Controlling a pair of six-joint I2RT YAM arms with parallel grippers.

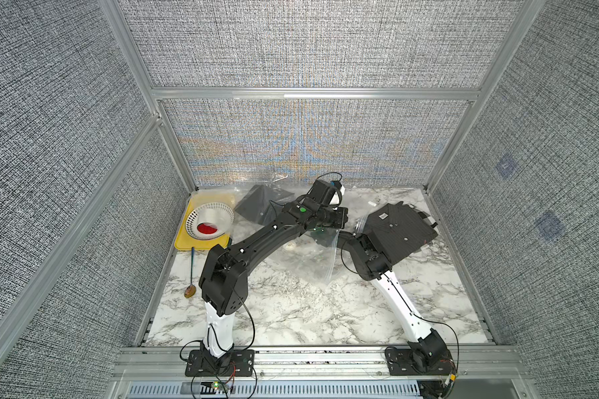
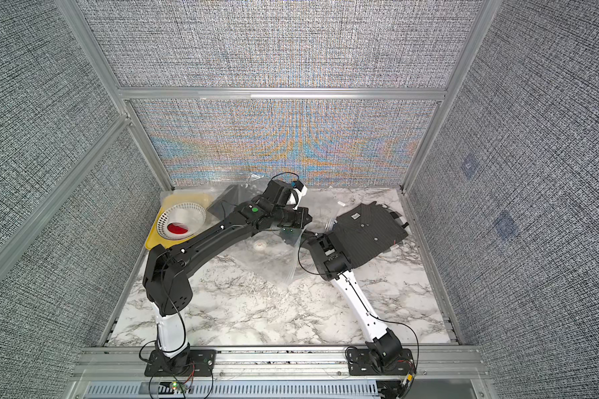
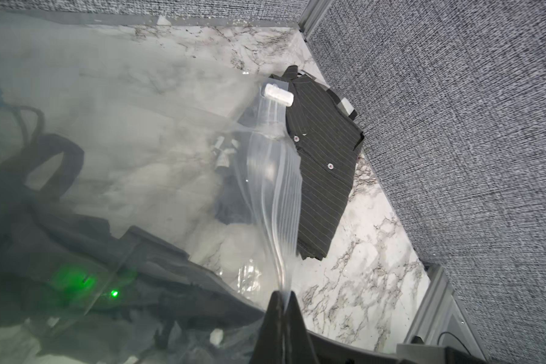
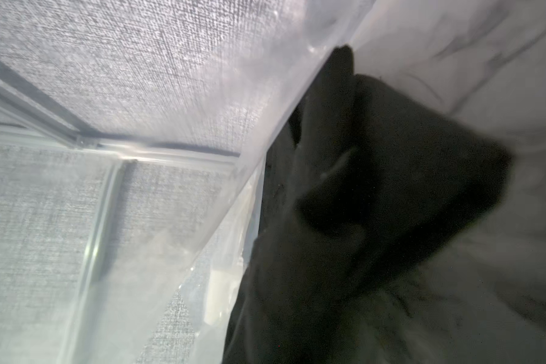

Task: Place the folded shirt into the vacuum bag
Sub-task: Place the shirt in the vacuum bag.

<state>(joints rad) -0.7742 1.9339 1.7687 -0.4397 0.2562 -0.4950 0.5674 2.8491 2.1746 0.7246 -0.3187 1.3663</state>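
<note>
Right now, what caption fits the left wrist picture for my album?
Left gripper pinches the vacuum bag by its edge; the folded shirt lies just beyond.

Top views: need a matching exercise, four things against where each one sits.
1 folded shirt
2 white basket
3 spoon
4 white valve disc

A on the yellow tray
B on the clear vacuum bag
C on bare marble, at the tray's near side
D right side of the table, outside the bag

Pairs: 1-D, 2-A, 3-C, 4-B
</note>
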